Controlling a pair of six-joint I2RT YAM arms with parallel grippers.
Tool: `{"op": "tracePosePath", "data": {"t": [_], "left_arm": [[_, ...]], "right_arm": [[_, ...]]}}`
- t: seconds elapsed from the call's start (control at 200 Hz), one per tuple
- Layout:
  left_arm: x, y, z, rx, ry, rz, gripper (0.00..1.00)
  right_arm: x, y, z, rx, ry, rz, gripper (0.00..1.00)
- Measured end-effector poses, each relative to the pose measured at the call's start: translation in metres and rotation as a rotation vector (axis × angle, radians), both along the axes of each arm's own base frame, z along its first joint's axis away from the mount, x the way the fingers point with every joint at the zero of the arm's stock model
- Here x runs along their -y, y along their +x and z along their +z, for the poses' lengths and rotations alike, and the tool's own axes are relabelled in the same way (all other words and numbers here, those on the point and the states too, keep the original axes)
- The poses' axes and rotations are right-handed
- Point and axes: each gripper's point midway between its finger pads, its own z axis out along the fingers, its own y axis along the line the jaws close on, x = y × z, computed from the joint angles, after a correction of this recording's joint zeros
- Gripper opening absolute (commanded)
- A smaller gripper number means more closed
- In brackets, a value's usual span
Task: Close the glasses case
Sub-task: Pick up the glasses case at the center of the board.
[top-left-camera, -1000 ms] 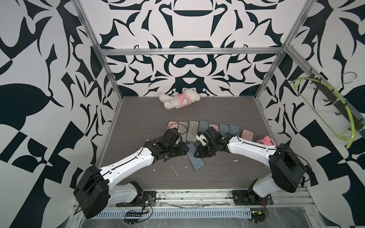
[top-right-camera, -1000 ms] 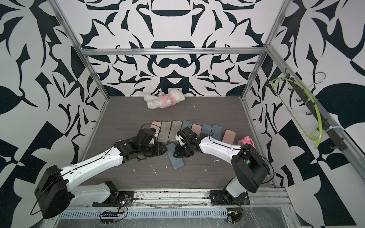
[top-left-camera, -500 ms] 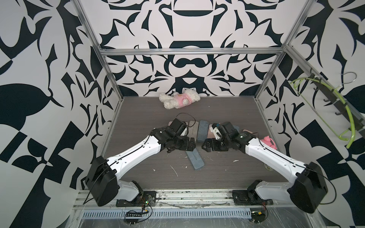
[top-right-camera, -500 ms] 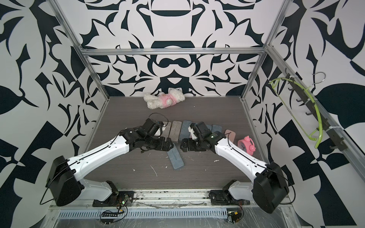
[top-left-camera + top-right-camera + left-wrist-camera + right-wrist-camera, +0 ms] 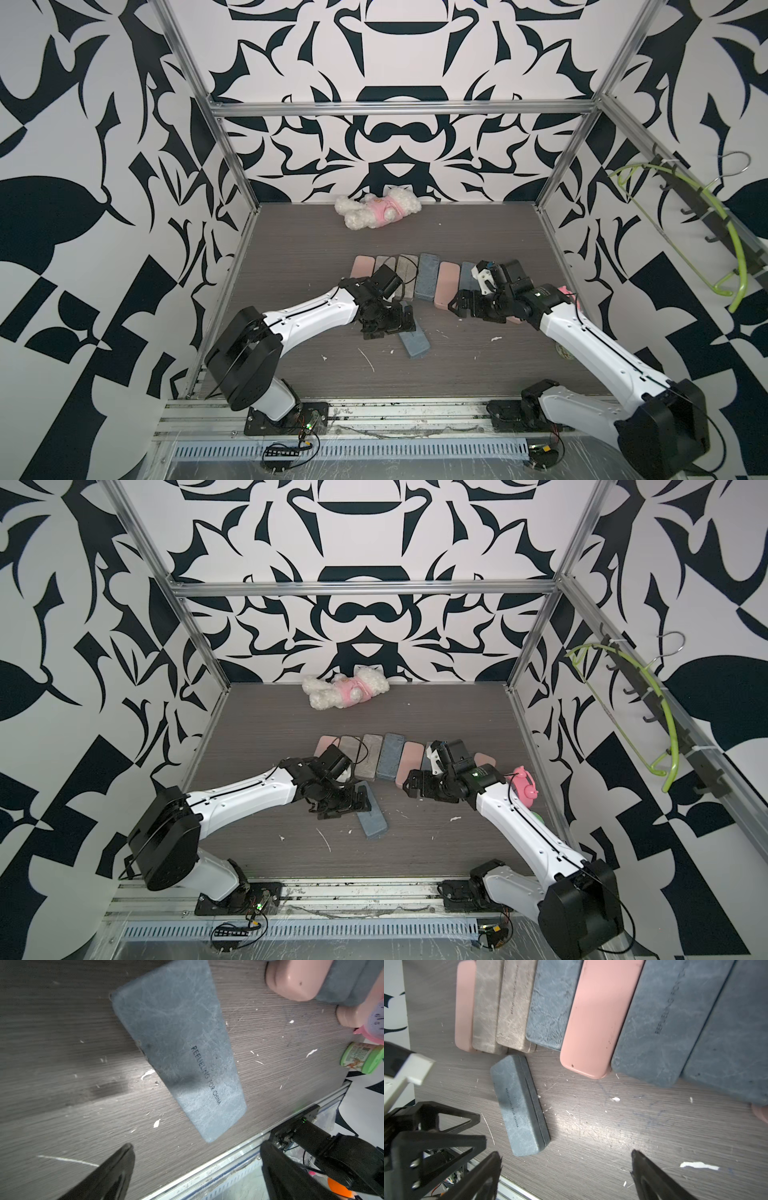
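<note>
The blue-grey glasses case (image 5: 413, 340) (image 5: 372, 818) lies flat on the wooden table, lid down on its base with only a seam showing along its side (image 5: 519, 1105). Printed lettering runs along its lid (image 5: 180, 1049). My left gripper (image 5: 388, 322) (image 5: 340, 802) hovers over the case's far end, open with nothing between its fingers (image 5: 196, 1147). My right gripper (image 5: 465, 305) (image 5: 415, 785) is off to the case's right, apart from it, open and empty over bare table (image 5: 565, 1153).
A row of pink, tan and blue cases (image 5: 428, 276) lies just behind. A white and pink plush (image 5: 376, 210) rests at the back wall. A pink toy (image 5: 521, 787) and a green-lidded jar (image 5: 361, 1057) sit at the right. The metal rail (image 5: 374, 415) borders the front.
Both grippers have opened and drawn away from the glasses case. The right arm has swung out to the right; the left has lifted slightly. The case stays on the table.
</note>
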Motion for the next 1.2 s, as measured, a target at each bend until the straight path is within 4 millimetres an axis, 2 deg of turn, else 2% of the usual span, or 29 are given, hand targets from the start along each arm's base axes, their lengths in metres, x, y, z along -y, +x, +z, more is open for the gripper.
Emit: {"op": "tracePosePath", "data": {"t": [0.12, 0.29, 0.4, 0.62, 0.745, 0.82, 0.98, 1.205], "left_arm": [[0.009, -0.001, -0.014, -0.039, 0.034, 0.002, 0.99], [0.031, 0.010, -0.017, -0.045, 0.040, -0.005, 0.99], [0.036, 0.015, -0.022, -0.052, 0.055, -0.002, 1.00], [0.036, 0.017, -0.042, -0.091, 0.126, 0.003, 1.00], [0.036, 0.018, -0.043, -0.097, 0.145, -0.007, 1.00], [0.034, 0.017, -0.044, -0.095, 0.156, -0.020, 0.96], [0.029, 0.014, -0.044, -0.094, 0.175, -0.060, 0.77], [0.019, 0.010, -0.042, -0.076, 0.223, -0.134, 0.76]], "right_arm": [[0.001, -0.002, 0.001, 0.013, 0.001, 0.009, 0.99], [0.003, -0.005, 0.004, 0.034, 0.007, 0.012, 0.99], [0.003, -0.008, 0.002, 0.030, 0.009, 0.015, 0.99], [0.004, -0.010, -0.001, 0.030, 0.005, 0.021, 0.99], [0.004, -0.010, 0.001, 0.040, 0.003, 0.029, 0.99], [0.004, -0.010, 0.002, 0.045, 0.003, 0.032, 0.99], [0.004, -0.010, 0.002, 0.048, 0.003, 0.033, 0.99], [0.004, -0.010, 0.002, 0.048, 0.002, 0.035, 0.99]]}}
